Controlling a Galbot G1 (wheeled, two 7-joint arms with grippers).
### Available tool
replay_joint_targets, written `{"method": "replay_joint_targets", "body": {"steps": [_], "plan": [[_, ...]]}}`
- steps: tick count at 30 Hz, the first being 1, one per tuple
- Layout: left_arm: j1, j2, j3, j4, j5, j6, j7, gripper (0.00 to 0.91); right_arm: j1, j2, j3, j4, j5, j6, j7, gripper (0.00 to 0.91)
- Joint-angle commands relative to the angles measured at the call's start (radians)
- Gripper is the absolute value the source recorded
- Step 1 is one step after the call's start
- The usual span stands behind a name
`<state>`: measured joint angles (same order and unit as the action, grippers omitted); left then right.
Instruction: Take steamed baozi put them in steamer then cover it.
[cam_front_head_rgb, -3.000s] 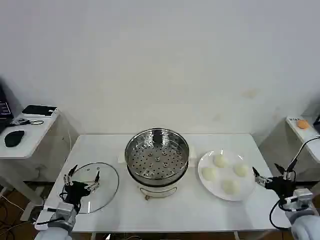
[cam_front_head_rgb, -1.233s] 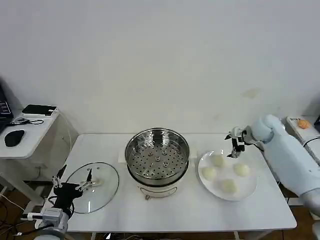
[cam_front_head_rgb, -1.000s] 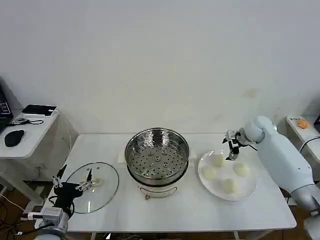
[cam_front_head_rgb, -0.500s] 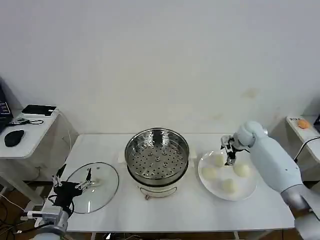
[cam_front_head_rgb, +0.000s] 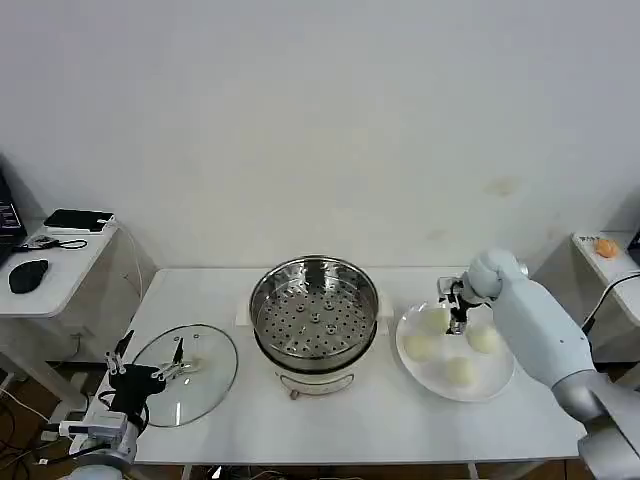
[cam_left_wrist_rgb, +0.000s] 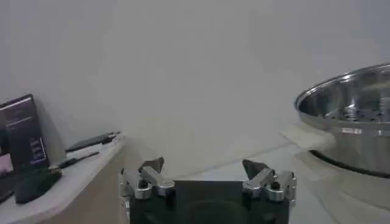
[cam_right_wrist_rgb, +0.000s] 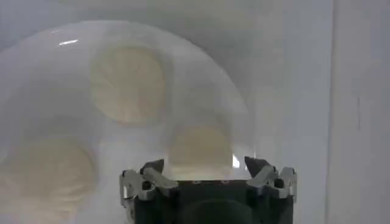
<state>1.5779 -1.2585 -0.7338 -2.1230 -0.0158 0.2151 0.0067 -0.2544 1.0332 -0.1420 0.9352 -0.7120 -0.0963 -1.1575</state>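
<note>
The steamer (cam_front_head_rgb: 314, 318) is seen mid-table, its perforated tray bare. Four steamed baozi (cam_front_head_rgb: 458, 372) are held on the white plate (cam_front_head_rgb: 502, 377) to its right. The right gripper (cam_front_head_rgb: 457, 316) is poised over the far-left bun, fingers spread. The cover (cam_front_head_rgb: 188, 372) lies flat at the left, the left gripper (cam_front_head_rgb: 146, 372) parked beside it, fingers released.

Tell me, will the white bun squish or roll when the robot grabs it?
Probably squishes a little: the baozi looks soft and puffy. It might roll, being round on a smooth plate. The right end effector, open above it, should squeeze gently.
</note>
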Motion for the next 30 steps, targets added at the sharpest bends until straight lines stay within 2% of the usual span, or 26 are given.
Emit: {"method": "replay_joint_targets", "body": {"steps": [1,8,9,18,30], "plan": [[-0.002,0.001,0.001,0.003,0.005,0.0,0.001,0.907,-0.001,0.004,0.0,-0.008,0.003,-0.008,0.01,0.907],[-0.009,-0.001,0.003,0.01,0.006,0.001,-0.001,0.907,-0.002,0.006,0.002,-0.02,0.016,-0.014,0.019,0.867],[-0.008,-0.003,0.003,0.01,0.007,0.001,-0.001,0.907,-0.002,0.006,0.003,-0.025,0.015,-0.014,0.019,0.806],[-0.005,-0.002,0.004,0.013,0.011,0.001,0.002,0.907,-0.005,0.01,0.011,-0.037,0.02,-0.014,0.028,0.655],[0.01,-0.002,0.006,0.006,0.024,-0.004,0.006,0.907,-0.009,-0.024,0.018,0.0,0.029,-0.004,0.025,0.645]]}}
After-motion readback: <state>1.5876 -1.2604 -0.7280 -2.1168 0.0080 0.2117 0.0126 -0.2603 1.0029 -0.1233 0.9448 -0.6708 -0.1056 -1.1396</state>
